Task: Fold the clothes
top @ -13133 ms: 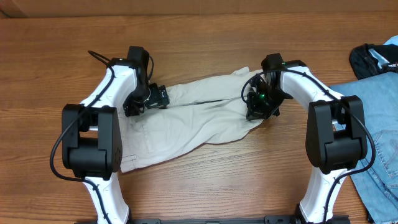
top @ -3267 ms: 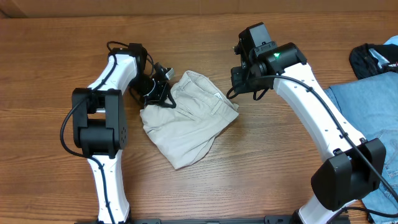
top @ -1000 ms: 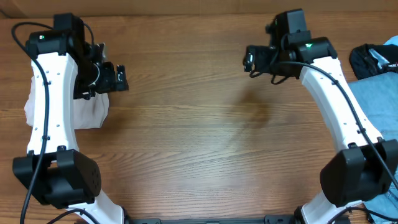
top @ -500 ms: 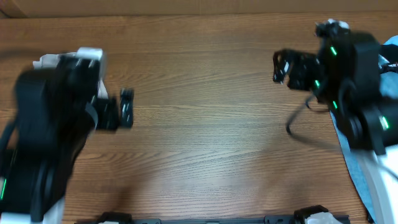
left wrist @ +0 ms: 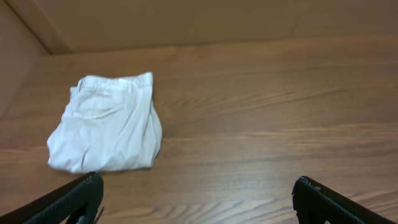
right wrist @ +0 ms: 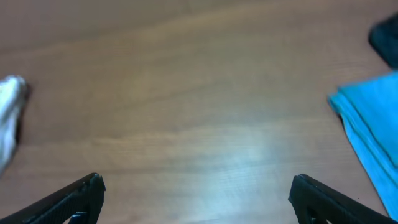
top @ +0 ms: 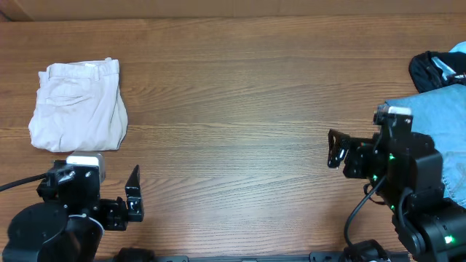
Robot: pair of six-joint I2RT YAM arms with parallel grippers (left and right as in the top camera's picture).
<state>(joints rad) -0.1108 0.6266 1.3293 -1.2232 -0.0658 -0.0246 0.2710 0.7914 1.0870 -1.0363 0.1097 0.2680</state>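
Both spread wide and empty: black two-finger left gripper [top: 135, 196] and right gripper [top: 333, 150], raised high over the near edge of the brown wooden table [top: 240, 109]. Pale cream cotton shorts [top: 79, 105] folded into a compact square at the far left, well apart from either. Probably finished with this piece. For the blue denim garment [top: 437, 120] at the right edge, reach with the right arm only, keeping clear of the folded shorts.

A robotics lab bench: wood-grain table [top: 240, 109], plain brown board [left wrist: 186, 18] behind, left arm [top: 62, 218] and right arm [top: 411, 182] at its edge
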